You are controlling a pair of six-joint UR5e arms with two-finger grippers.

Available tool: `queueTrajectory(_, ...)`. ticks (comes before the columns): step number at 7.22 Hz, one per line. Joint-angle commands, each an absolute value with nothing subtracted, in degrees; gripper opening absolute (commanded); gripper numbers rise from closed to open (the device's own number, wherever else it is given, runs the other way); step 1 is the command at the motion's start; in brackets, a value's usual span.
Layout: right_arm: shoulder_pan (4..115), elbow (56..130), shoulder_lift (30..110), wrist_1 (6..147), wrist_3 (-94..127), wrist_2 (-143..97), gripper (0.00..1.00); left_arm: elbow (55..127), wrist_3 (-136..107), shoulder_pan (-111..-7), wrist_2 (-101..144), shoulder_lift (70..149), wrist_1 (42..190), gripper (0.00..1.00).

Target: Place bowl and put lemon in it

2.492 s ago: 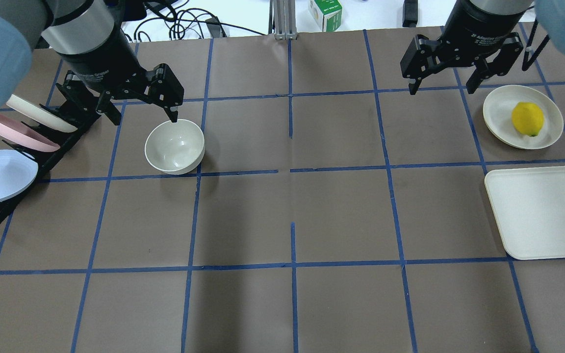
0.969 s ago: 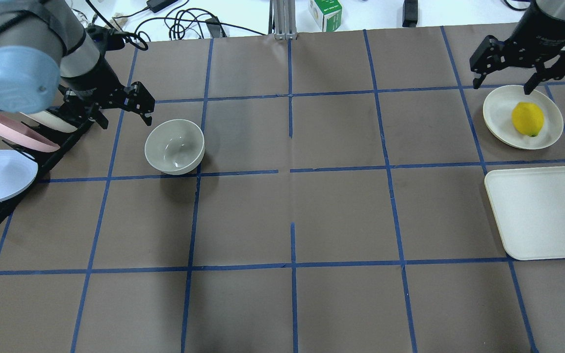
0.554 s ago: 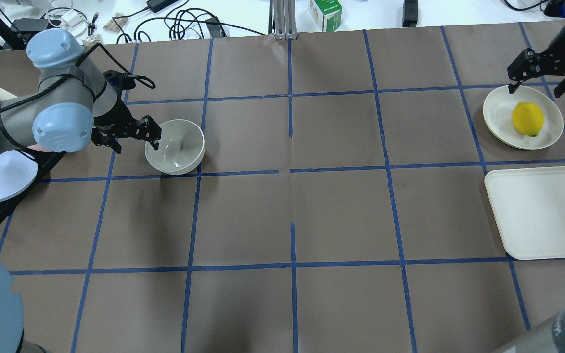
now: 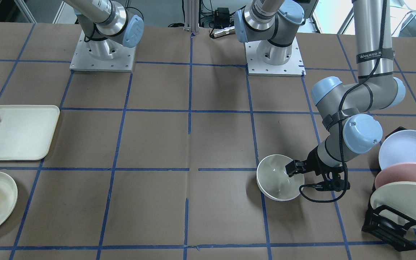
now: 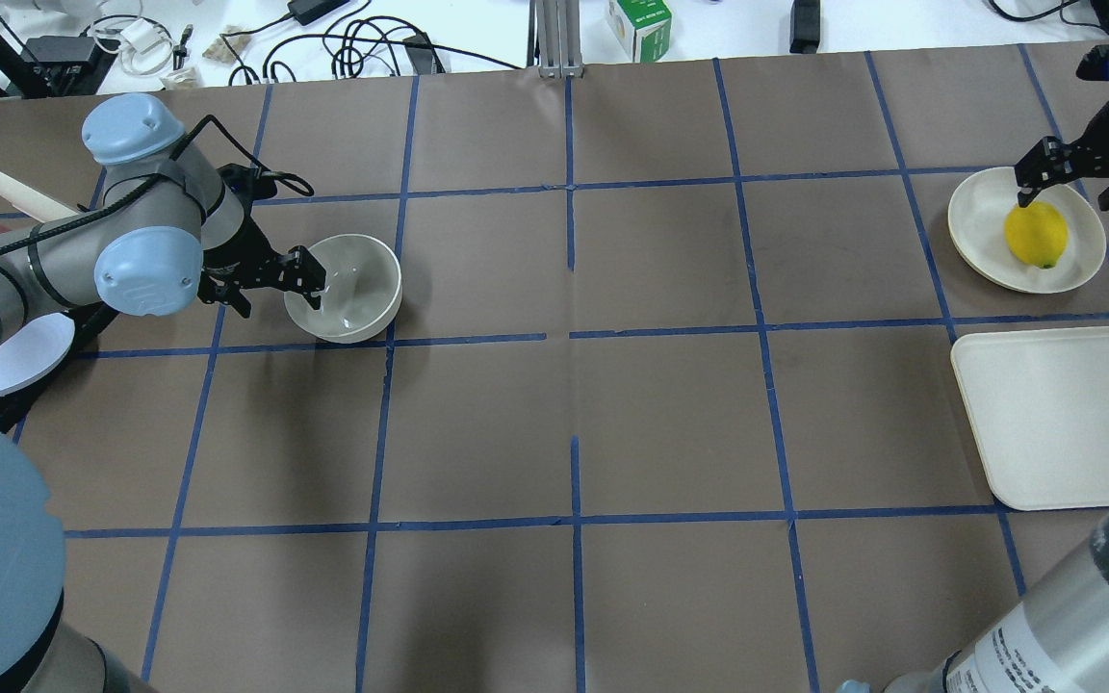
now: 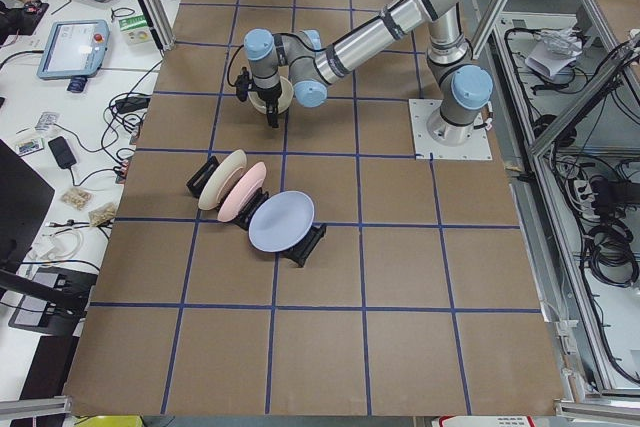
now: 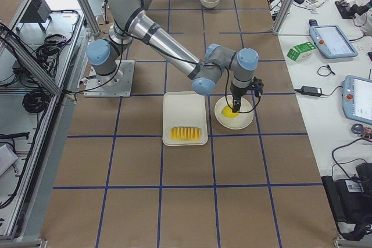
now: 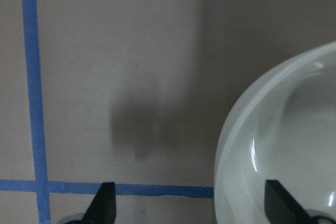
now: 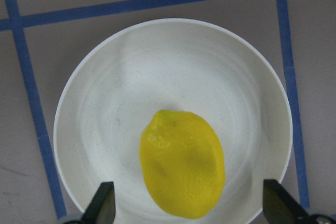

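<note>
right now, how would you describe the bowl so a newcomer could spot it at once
Start at the black rack of pastel plates on the robot's left side of the table. Beside it, toward the middle, the bowl sits upright with the left gripper straddling its rim. Unlike the flat, tilted racked plates, it is deep, round, off-white and glossy inside.

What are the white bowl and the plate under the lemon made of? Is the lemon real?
The bowl looks like glazed ceramic or glossy plastic: sharp bright highlights inside. The plate looks matte and faintly speckled, perhaps melamine or moulded fibre. The lemon has smooth, even skin; real or plastic, I cannot tell.
</note>
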State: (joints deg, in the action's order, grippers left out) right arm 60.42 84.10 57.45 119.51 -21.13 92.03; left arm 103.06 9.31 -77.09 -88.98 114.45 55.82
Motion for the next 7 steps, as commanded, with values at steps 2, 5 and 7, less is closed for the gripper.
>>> queueTrajectory(2,60.4,83.9,54.1,120.0,-21.5,94.4,1.0,102.7,12.2,-77.1,-88.9,114.7,54.8,0.0)
queueTrajectory(5,60.4,83.8,53.4,119.9,-20.8,94.3,0.36,103.0,12.2,-77.1,-88.2,114.7,54.7,0.0)
queueTrajectory(7,60.4,83.7,56.5,117.1,-20.6,94.6,0.0,103.0,12.2,-77.1,-88.2,114.6,54.7,0.0)
